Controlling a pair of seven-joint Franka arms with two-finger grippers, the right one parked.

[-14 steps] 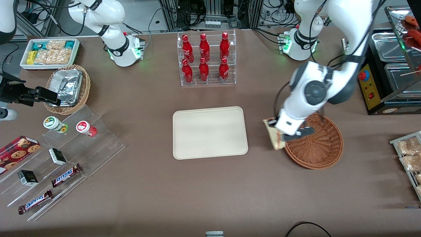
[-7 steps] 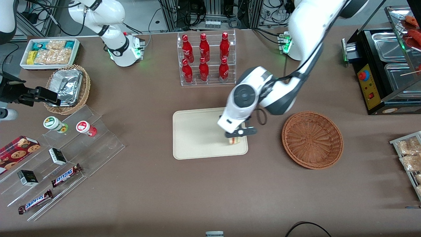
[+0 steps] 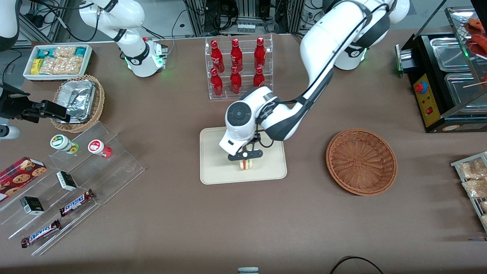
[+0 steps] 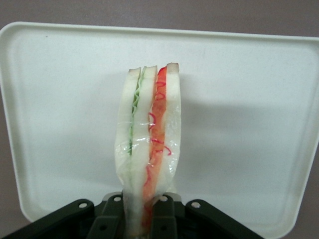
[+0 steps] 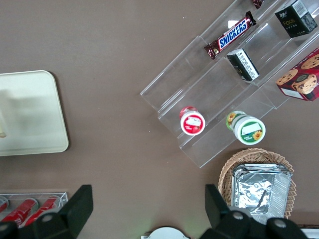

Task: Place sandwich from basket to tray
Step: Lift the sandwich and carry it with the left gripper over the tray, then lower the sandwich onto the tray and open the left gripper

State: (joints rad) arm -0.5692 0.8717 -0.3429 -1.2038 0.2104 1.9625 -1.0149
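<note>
The end effector, clamped on the sandwich, has carried it from the now-empty basket to mid-frame, above the tray; release remains.

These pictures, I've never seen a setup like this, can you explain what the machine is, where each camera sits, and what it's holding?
It is a robot arm with a two-finger gripper at its end. One picture looks down at the table from the front. One comes from a camera on the working arm's wrist, so it sees what the gripper holds up close. The third comes from the wrist of a second, parked arm.

The gripper is shut on a sandwich, a wedge of white bread with red and green filling, held above a cream tray. The reddish-brown basket toward the working arm's end of the table has nothing in it. A rack of red bottles stands farther from the front camera than the tray.
</note>
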